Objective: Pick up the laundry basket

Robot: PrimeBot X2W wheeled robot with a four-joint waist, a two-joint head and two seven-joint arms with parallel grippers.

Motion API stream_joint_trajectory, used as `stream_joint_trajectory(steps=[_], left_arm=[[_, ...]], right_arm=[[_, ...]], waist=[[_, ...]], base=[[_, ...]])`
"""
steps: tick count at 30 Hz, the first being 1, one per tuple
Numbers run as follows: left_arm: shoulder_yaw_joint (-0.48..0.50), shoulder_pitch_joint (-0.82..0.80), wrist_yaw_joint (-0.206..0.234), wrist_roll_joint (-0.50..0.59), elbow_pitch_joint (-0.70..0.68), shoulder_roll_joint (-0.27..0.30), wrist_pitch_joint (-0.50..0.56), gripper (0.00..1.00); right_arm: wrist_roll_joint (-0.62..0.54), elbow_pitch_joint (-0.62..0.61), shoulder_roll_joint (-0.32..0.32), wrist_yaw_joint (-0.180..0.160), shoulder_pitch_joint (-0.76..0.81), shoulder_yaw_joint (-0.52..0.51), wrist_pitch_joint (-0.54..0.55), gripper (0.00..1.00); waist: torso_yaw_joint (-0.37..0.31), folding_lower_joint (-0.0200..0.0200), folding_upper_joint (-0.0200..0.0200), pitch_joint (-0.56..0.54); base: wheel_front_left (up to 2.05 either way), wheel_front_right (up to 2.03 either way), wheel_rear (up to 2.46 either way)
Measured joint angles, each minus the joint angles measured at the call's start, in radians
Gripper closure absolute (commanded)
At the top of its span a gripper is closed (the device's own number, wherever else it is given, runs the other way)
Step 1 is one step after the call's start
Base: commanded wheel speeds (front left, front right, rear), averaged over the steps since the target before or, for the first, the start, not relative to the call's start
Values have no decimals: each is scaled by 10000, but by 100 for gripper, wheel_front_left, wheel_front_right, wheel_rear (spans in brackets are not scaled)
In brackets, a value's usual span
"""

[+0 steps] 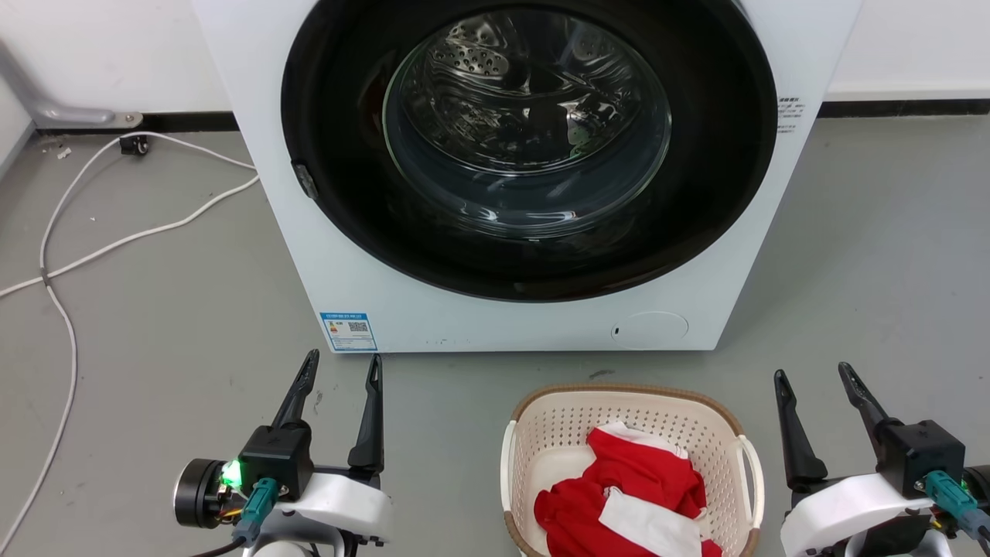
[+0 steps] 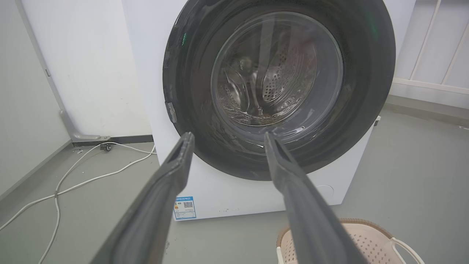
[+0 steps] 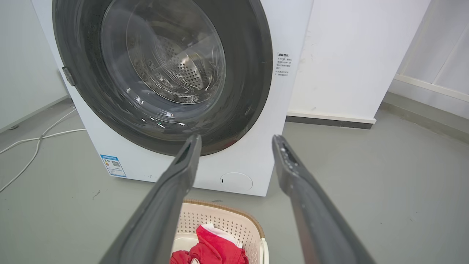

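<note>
left tool (image 1: pixel 345 356) hangs with its two dark fingers spread wide and nothing between them, above the grey floor (image 1: pixel 193 309), where a white cable (image 1: pixel 116 240) trails in from the left edge. a white washing machine (image 1: pixel 526 325) with a round glass door stands at the middle. just in front of it on the floor sits the laundry basket (image 1: pixel 557 433), cream with a brown rim, holding a red and white cloth (image 1: pixel 634 480). right tool (image 1: pixel 812 370), likewise wide open and empty, hovers just right of the basket, not touching it.
</note>
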Motion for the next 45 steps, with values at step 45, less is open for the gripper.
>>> stream_joint_trajectory(steps=[45], left_arm=[[-2619,-5305,163,-1927,6744,-75,491,0]], right_arm=[[111,8358,15,2,-5948,-1053,-955,0]], waist=[[-1453,1,0,5991]], base=[[0,0,0]])
